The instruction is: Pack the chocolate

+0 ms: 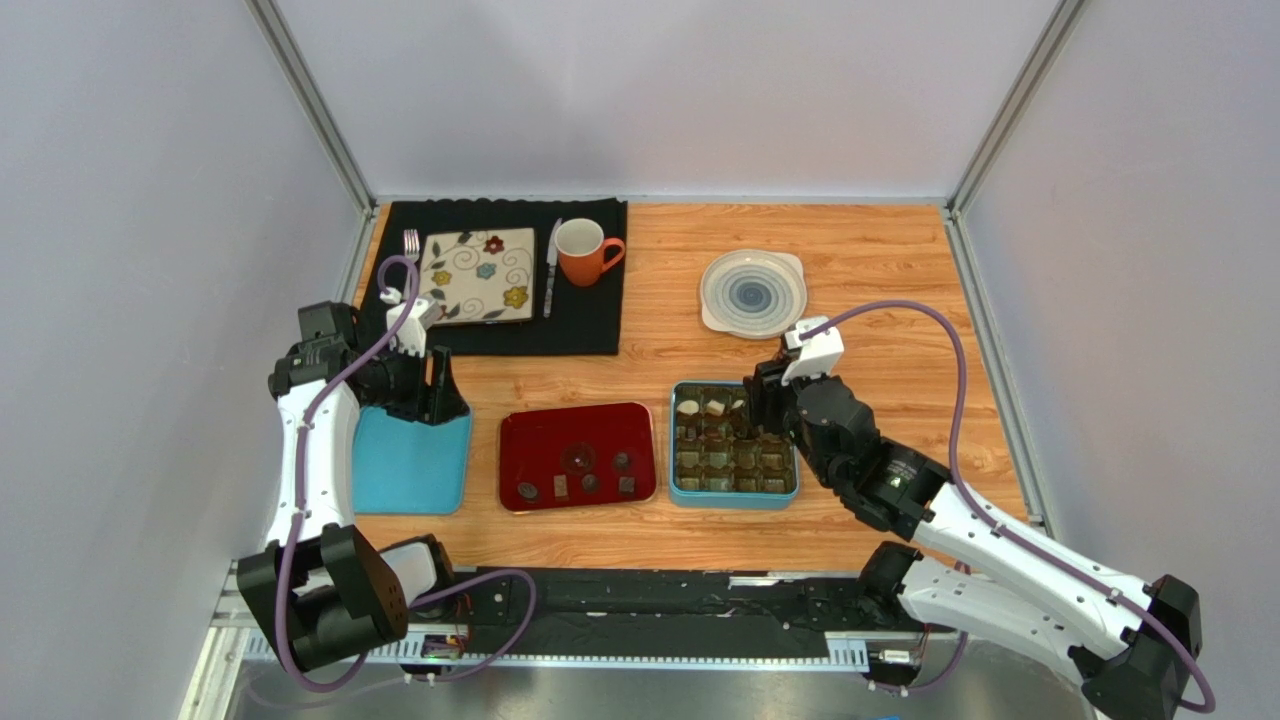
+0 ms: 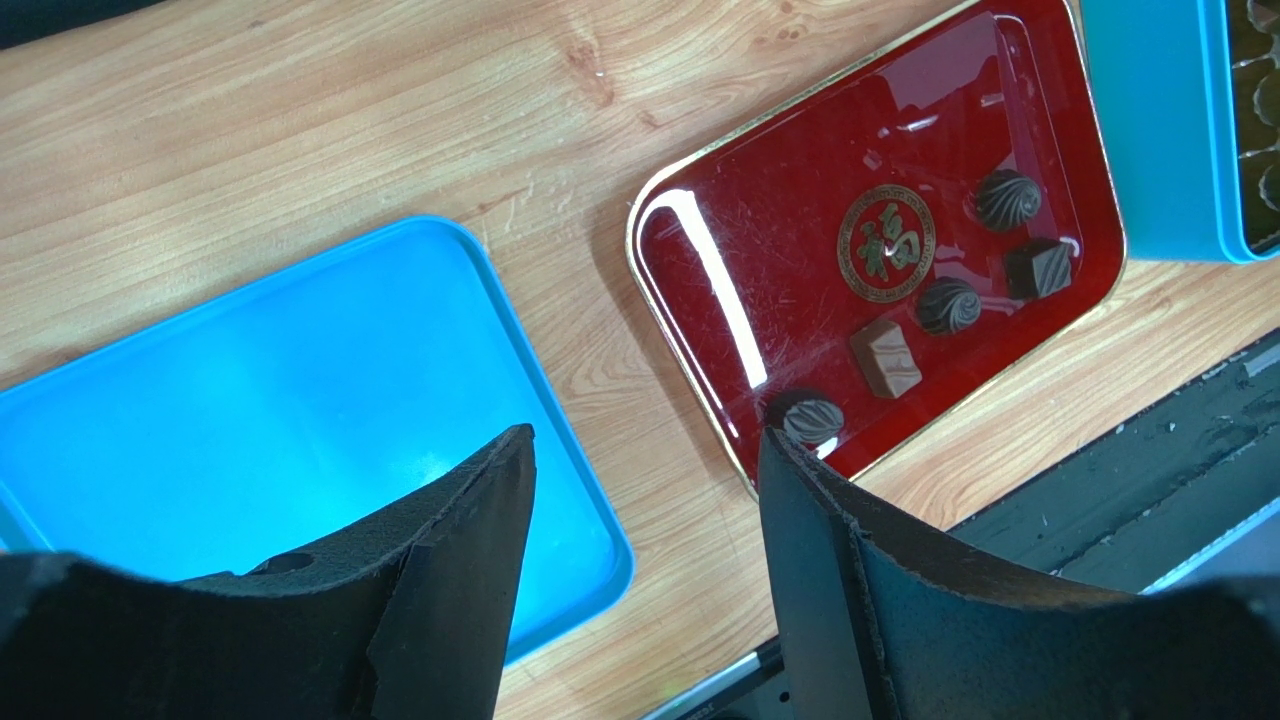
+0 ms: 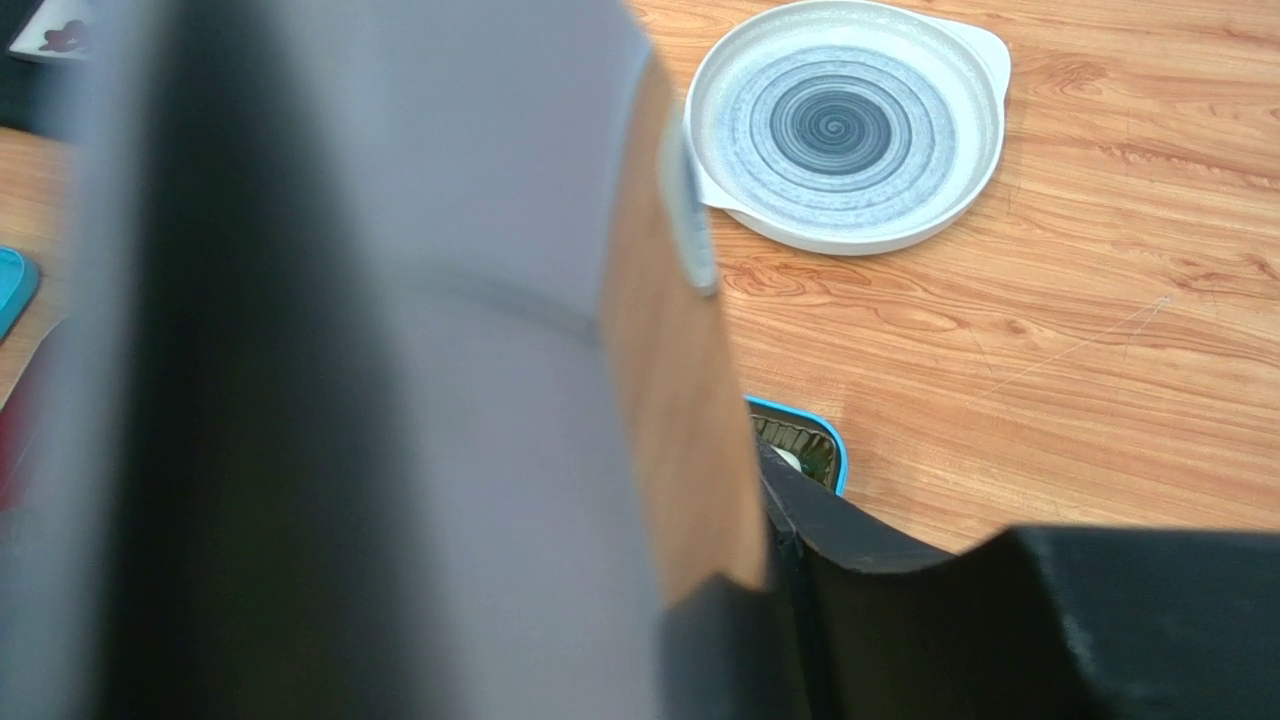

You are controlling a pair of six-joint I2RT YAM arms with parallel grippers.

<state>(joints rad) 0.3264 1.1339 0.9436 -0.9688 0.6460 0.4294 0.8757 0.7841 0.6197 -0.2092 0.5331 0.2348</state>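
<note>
Hovering: right fingers point(image 3: 932, 630), spread not tellable, over teal rectangular gridded tin point(image 1: 732, 494), part-filled; placing step, judged. Left fingers point(image 2: 451, 570) wide, empty, above flat bright-blue lid point(image 2: 271, 405). Beyond them, five dark chocolate bonbons point(image 2: 890, 357) on glossy red tray point(image 2: 721, 300); next move: fetch one.

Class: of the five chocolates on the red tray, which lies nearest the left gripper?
The round dark chocolate at the red tray rim, beside the left gripper; the rest sit farther in.

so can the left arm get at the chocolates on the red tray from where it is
Probably yes. The left gripper hangs open over the blue lid, right beside the red tray, and the five chocolates lie uncovered with nothing between.
</note>
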